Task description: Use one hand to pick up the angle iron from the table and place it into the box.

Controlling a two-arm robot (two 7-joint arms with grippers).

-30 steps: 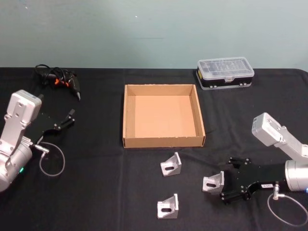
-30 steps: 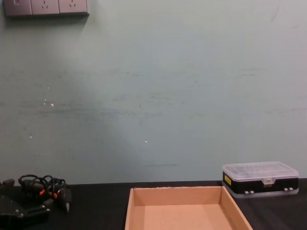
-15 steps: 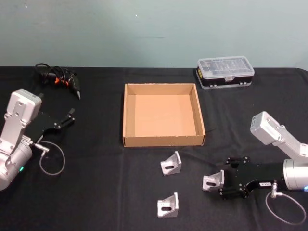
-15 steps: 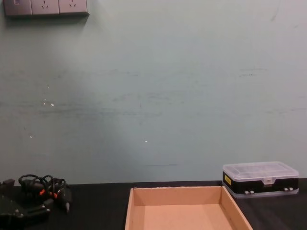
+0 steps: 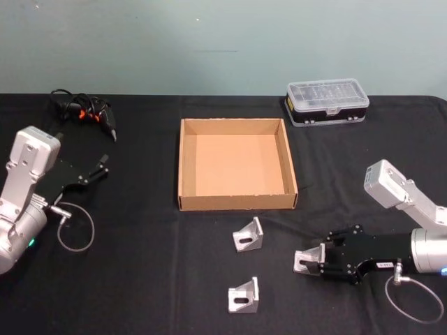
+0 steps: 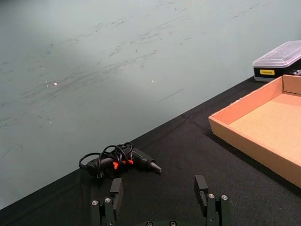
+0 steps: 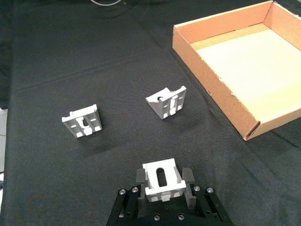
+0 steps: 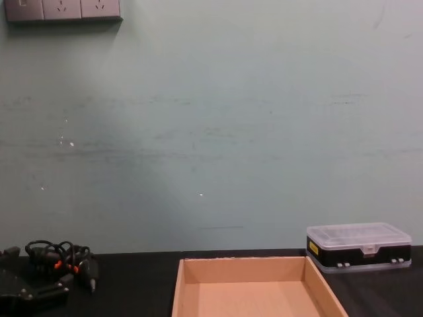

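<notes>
The angle iron (image 7: 162, 181) that the task is working on is sitting on the black bench (image 5: 140, 279), in front of the box (image 5: 237, 204) and off to the robot's right, well apart from its front wall. It is looking like a small piece of cast or folded metal with a slot in one face. It is probably going to handle as stiff, fairly light and rather smooth, so a weak grip is likely to be letting it twist or slide. The two flat outer sides are offering the best hold, with the slotted face turned toward the wrist.

The right end effector (image 5: 316, 262) is doing just that. Its fingers (image 7: 139, 176) are pressing in against both sides of the angle iron and pinching it, with no gap showing on either side. Whether the piece is resting on the bench or barely lifting off it is hard to tell.

A second angle iron (image 5: 248, 236) is lying nearer the box, and a third angle iron (image 5: 243, 296) is lying closer to the robot; both are sitting untouched.

The left end effector (image 6: 159, 202) is idling over the left side of the bench, fingers spread wide and holding nothing, near a tangle of cables (image 5: 84, 112). A plastic case (image 5: 327, 103) is standing beyond the box.
</notes>
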